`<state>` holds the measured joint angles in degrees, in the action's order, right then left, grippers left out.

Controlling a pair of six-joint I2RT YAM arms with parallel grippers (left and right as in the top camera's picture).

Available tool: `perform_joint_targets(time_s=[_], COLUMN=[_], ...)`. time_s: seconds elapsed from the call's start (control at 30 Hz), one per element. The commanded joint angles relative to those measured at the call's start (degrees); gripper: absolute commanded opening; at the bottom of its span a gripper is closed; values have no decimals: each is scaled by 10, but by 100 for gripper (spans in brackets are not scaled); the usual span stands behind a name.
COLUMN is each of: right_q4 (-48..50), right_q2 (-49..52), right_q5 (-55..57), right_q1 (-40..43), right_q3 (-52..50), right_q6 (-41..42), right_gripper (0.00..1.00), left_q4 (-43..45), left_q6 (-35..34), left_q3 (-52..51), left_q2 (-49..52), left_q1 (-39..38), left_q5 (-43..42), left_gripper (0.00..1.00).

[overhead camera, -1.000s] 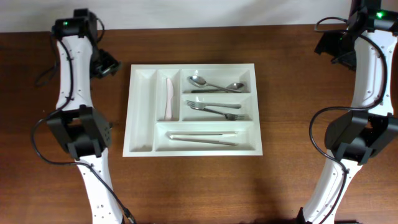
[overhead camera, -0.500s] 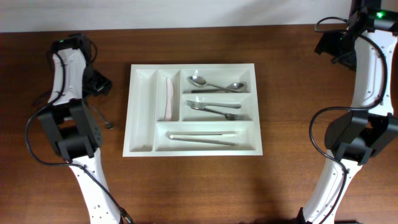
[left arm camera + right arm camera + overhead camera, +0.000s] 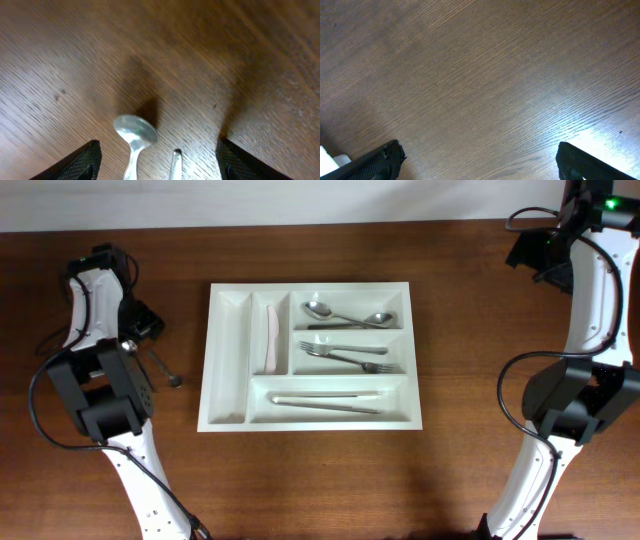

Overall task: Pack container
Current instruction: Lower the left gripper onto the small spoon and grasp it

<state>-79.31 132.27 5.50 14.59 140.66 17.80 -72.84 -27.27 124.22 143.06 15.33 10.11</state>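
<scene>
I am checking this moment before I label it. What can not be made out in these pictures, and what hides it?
1. Left wrist view: the second utensil beside the spoon is cut off by the bottom edge; its kind is unclear.
2. Overhead view: the left gripper has its jaws hidden under its own wrist.
3. Right wrist view: a white object is cut off by the lower left corner; it cannot be identified.

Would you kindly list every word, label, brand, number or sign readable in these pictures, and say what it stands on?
None can be read. The white container, the cutlery in it and the spoon on the table show no legible print; the green light on the right arm is a lamp, not a sign.
</scene>
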Motion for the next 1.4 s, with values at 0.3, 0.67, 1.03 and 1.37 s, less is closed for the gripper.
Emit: perform_joint_targets(time_s=[0.3,0.67,1.03,1.37], right_q4=[0,0,0,0], right_q2=[-15,-15,-15,-15], right_q5=[1,1,1,1], right_q1=[-3,-3,-3,-3], right_q3=[0,0,0,0], right_q6=[3,3,3,3], right_gripper=[99,99,99,99], left_q4=[75,107,88,101], left_q6=[42,43,52,77], left_q3=[-99,-145,-145,-145], left_q2=[5,5,5,5], left_q1=[1,11,70,83], left_q5=[9,18,1,-78], left_gripper=[60,60,71,50])
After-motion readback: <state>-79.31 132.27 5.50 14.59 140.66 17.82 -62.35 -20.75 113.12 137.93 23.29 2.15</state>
